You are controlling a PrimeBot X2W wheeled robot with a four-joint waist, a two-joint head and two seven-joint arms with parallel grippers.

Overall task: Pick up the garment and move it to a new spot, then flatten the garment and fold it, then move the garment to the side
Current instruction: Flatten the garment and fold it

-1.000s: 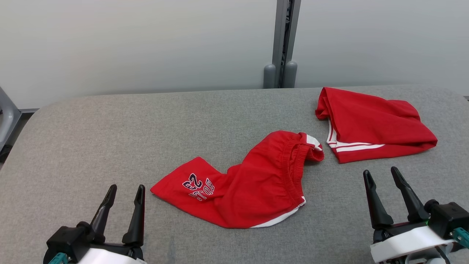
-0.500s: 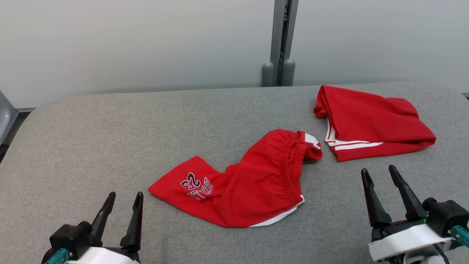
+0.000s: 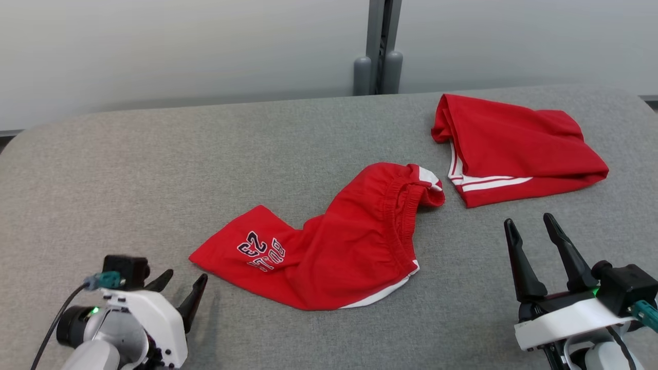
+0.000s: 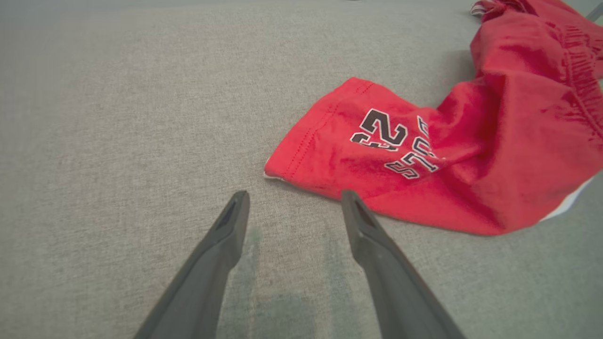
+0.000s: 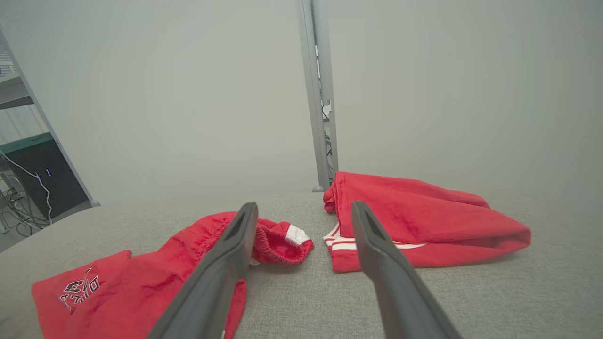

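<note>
Bench (image 3: 154,169) bare toward 10 o'clock — garment (image 3: 334,241) just beside left claw (image 3: 185,280), at 1 o'clock; it and right claw (image 3: 529,221) wide, empty.

even soft light (soft, faint shadows)

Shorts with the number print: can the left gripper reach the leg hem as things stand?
Probably yes. The left gripper is open and points at the shorts, just short of the leg hem; nothing lies between.

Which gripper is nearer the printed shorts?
Left. The left gripper sits open just off the shorts' printed leg hem; the right gripper, open, stands well off past the waistband, nearer the folded garment.
</note>
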